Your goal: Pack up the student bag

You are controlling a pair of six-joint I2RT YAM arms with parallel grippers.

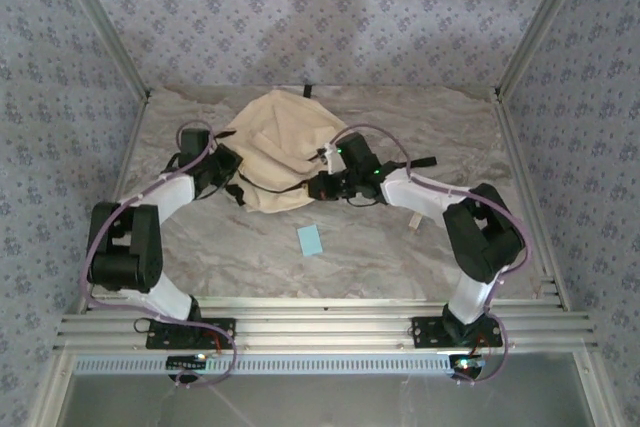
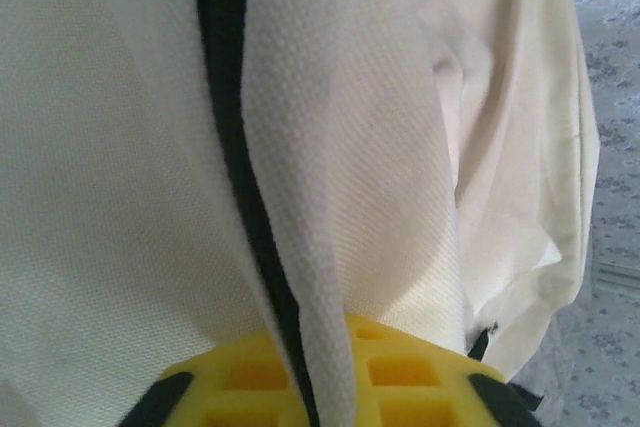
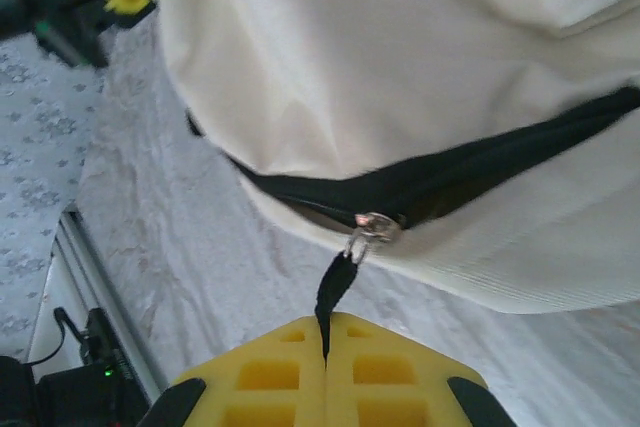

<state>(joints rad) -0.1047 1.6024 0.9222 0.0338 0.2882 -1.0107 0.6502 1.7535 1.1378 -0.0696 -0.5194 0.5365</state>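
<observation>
Student bag (image 1: 275, 152) lies crumpled mid-counter (image 1: 420, 257), toward the far wall, black straps trailing off both sides. Arms come in from either side.

Left jaws: clamped on a fold of the bag's fabric at its left edge. Left wrist cam: cream weave (image 2: 350, 147) w/ a black zipper line (image 2: 235, 127) runs down between the yellow fingers (image 2: 440, 372), cloth pinched in the gap.

Right jaws: together, gripping the black pull tab (image 3: 335, 292) at the bag's near-right side. Right wrist cam: tab goes straight into the seam between the yellow fingers (image 3: 285, 339), other end hangs from the metal zipper slider (image 3: 375, 227). Zipper (image 3: 480, 167) is a dark band across the bag; can't tell how far it's open. Bag sits just off the counter at that edge, slightly lifted or bulging, can't tell which.

Small light-blue card (image 1: 310, 240) flat on counter, nearer the arm bases, apart from bag, not touched.
</observation>
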